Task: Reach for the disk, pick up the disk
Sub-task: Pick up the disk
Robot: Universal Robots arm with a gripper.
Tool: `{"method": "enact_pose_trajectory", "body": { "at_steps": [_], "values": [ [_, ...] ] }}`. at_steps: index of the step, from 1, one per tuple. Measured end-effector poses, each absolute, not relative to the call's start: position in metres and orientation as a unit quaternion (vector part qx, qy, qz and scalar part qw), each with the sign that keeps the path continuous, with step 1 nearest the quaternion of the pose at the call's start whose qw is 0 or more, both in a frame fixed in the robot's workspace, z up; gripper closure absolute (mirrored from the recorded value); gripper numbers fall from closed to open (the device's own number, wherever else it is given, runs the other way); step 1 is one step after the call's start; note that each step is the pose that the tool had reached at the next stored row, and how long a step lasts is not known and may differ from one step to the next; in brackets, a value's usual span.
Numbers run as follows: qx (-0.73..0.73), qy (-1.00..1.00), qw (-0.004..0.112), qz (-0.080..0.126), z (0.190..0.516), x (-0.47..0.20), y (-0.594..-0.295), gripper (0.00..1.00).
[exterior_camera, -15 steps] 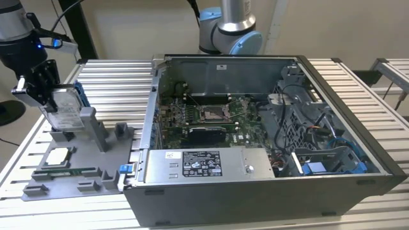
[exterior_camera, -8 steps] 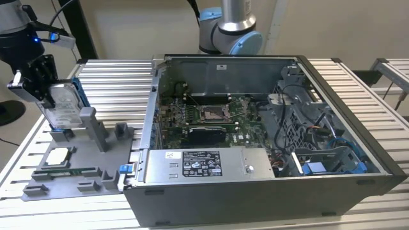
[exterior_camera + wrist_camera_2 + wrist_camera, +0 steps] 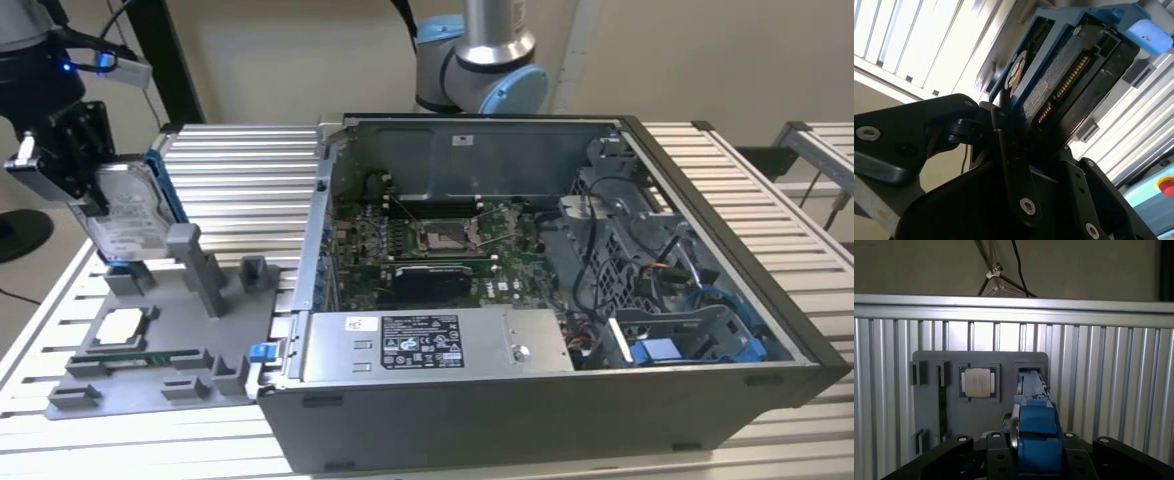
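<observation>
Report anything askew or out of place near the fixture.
Only the disk: it stands on edge, leaning, in the gripper over the grey fixture. The chip sits square; nothing looks damaged.

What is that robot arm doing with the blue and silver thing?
The end effector is closed on the disk, a silver hard drive in a blue frame. The disk stands on edge over the grey holder tray, beside the open computer case. It is hard to tell whether the disk has lifted clear of the tray.
</observation>
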State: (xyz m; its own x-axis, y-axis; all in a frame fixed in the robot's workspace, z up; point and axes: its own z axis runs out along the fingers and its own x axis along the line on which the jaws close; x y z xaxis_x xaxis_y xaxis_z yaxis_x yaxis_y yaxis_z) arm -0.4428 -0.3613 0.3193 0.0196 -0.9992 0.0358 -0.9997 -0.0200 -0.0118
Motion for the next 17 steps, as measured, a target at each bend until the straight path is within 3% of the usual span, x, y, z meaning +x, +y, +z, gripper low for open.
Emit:
{"method": "enact_pose_trajectory", "body": {
  "at_steps": [17],
  "values": [
    [0.714,-0.700,0.008,0.017,0.349,-0.443,-0.361,1.00]
  ]
}}
